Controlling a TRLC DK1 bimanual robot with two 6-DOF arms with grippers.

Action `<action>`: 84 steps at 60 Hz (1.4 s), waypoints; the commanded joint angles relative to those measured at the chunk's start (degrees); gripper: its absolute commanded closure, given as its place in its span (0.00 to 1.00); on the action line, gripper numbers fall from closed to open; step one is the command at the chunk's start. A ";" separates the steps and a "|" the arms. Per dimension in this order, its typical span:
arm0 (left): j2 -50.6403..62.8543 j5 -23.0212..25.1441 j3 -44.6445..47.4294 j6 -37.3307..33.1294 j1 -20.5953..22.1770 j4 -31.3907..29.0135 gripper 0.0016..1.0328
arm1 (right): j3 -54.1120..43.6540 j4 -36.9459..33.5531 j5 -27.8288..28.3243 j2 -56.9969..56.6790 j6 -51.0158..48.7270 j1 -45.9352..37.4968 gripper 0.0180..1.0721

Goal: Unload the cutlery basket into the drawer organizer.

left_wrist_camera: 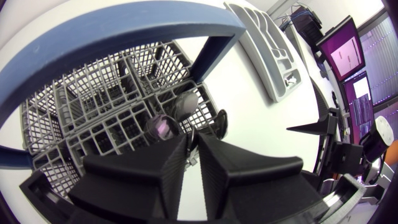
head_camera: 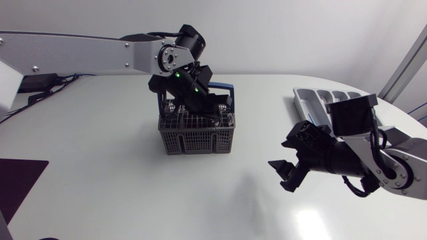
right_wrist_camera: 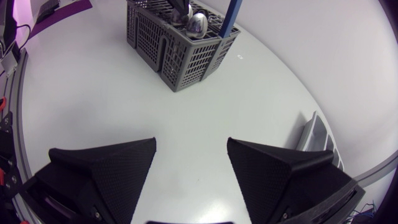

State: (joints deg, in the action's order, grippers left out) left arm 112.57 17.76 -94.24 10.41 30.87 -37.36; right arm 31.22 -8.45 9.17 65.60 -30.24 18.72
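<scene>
Grey mesh basket (head_camera: 197, 137) with a blue handle (head_camera: 223, 85) stands near the middle of the white table (head_camera: 100, 167) in the head view. The left arm comes in from the left, and the left gripper (head_camera: 200, 107) points down into the basket's top. The organizer (head_camera: 313, 100), a pale grey tray, lies at the far right of the table, well apart from the basket. The right arm partly covers its near end. The right gripper (head_camera: 283, 175) hangs above bare table between basket and organizer, with its fingers spread.

The left wrist view looks down into the basket's compartments, under the arch of the handle. The left gripper's fingers are drawn close together and clamped on the thin stem of a spoon (left_wrist_camera: 163, 127), whose bowl stands just ahead of the fingertips. A second spoon bowl stands just beyond it in the same corner.

The right wrist view shows the right gripper's fingers wide apart with nothing between them. Ahead of them stands the basket, a shiny spoon bowl rising from its top beside the handle. The organizer's edge shows off to one side.
</scene>
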 commanded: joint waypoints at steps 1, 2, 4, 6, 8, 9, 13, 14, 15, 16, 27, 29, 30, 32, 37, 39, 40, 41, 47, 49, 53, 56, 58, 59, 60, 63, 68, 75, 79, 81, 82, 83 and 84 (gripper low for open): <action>1.24 0.08 -1.65 -0.83 -0.37 0.19 0.97 | -1.87 0.80 0.32 0.58 -0.70 0.35 0.21; 1.16 0.08 -1.56 -0.83 -0.37 0.19 0.97 | -1.96 0.80 0.32 0.58 -0.70 0.35 0.21; 1.16 0.08 -1.65 -0.83 -0.46 0.10 0.97 | -1.87 0.80 0.32 0.58 -0.79 0.35 0.21; 0.89 0.08 -1.56 -0.75 -0.46 0.10 0.97 | -1.96 0.80 0.32 0.58 -0.79 0.35 0.21; 0.54 0.08 -1.56 -0.66 -0.46 0.01 0.97 | -1.87 0.80 0.32 0.58 -0.79 0.44 0.21; 0.28 0.17 -1.48 -0.57 -0.46 -0.08 0.97 | -1.87 0.80 0.32 0.58 -0.87 0.44 0.21; -0.43 0.17 -1.39 -0.57 -0.46 -0.16 0.97 | -1.87 0.80 0.24 0.58 -0.87 0.44 0.21; -0.60 0.26 -1.39 -0.48 -0.46 -0.25 0.97 | -1.87 0.80 0.24 0.58 -0.87 0.53 0.21; -0.78 0.26 -1.30 -0.57 -0.46 -0.34 0.97 | -1.87 0.80 0.24 0.58 -0.87 0.62 0.21; -0.87 0.26 -1.39 -0.57 -0.46 -0.43 0.97 | -1.87 0.80 0.24 0.58 -0.87 0.70 0.21; -2.54 1.93 -1.39 -0.48 -0.81 -1.22 0.97 | -2.13 0.80 -0.03 0.58 -0.87 1.05 0.21; -2.89 2.28 -1.39 -0.40 -0.90 -1.31 0.97 | -2.22 0.80 -0.03 0.58 -0.87 1.05 0.21; -3.15 2.98 -1.39 -0.40 -0.99 -1.48 0.97 | -2.22 0.80 -0.12 0.58 -0.87 1.14 0.21; -3.59 3.77 -1.48 -0.31 -1.08 -1.66 0.97 | -2.31 0.80 -0.20 0.49 -0.87 1.32 0.21; -4.56 4.83 -1.56 -0.22 -1.25 -1.92 0.97 | -2.39 0.71 -0.29 0.31 -0.87 1.41 0.21; -4.91 5.18 -1.56 -0.22 -1.25 -2.01 0.97 | -2.48 0.71 -0.29 0.23 -0.87 1.58 0.21; -4.91 5.27 -1.56 -0.22 -1.34 -2.01 0.97 | -2.48 0.71 -0.29 0.23 -0.87 1.58 0.21; -5.17 5.53 -1.65 -0.22 -1.34 -2.10 0.97 | -2.48 0.71 -0.29 0.23 -0.87 1.58 0.21; -5.79 6.15 -1.92 -0.13 -1.34 -2.36 0.97 | -2.57 0.71 -0.29 0.14 -0.87 1.93 0.21; -6.05 6.24 -2.00 -0.13 -1.34 -2.36 0.97 | -2.57 0.71 -0.38 0.14 -0.87 2.02 0.21; -6.40 6.24 -2.18 -0.13 -1.34 -2.89 0.97 | -2.57 0.63 -0.38 0.05 -0.87 2.11 0.21; -6.75 6.32 -2.09 -0.13 -1.25 -3.15 0.97 | -2.57 0.63 -0.38 0.05 -0.87 2.11 0.21; -6.84 6.24 -2.09 -0.13 -1.25 -3.24 0.97 | -2.66 0.63 -0.38 0.14 -0.87 2.11 0.21; -6.93 6.24 -2.09 -0.13 -1.25 -3.24 0.97 | -2.66 0.63 -0.38 0.14 -0.87 2.11 0.21; -7.02 6.24 -2.09 -0.13 -1.25 -3.24 0.97 | -2.66 0.63 -0.38 0.14 -0.87 2.11 0.21; -7.37 6.32 -2.09 -0.13 -1.34 -3.33 0.97 | -2.75 0.63 -0.38 0.14 -0.87 2.20 0.21; -7.81 6.32 -2.09 -0.13 -1.52 -3.33 0.97 | -2.75 0.63 -0.38 0.05 -0.87 2.20 0.21; -9.04 6.59 -1.92 -0.22 -1.87 -3.42 0.97 | -2.75 0.63 -0.38 0.05 -0.96 2.20 0.21; -9.83 6.67 -1.65 -0.31 -1.96 -3.42 0.97 | -2.75 0.63 -0.38 0.05 -0.87 2.29 0.21; -10.09 6.67 -1.48 -0.31 -2.04 -3.42 0.97 | -2.75 0.63 -0.38 0.05 -0.87 2.29 0.21; -10.18 6.67 -1.48 -0.31 -2.04 -3.42 0.97 | -2.75 0.63 -0.38 0.05 -0.87 2.29 0.21; -10.27 6.67 -1.39 -0.31 -2.04 -3.42 0.97 | -2.75 0.63 -0.38 0.05 -0.87 2.29 0.21; -10.36 6.67 -1.39 -0.31 -2.04 -3.42 0.97 | -2.66 0.63 -0.38 0.05 -0.87 2.29 0.21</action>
State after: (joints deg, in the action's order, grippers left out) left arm 104.36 23.77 -94.50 10.44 29.30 -40.42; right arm 29.89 -8.32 9.06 65.60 -30.46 20.53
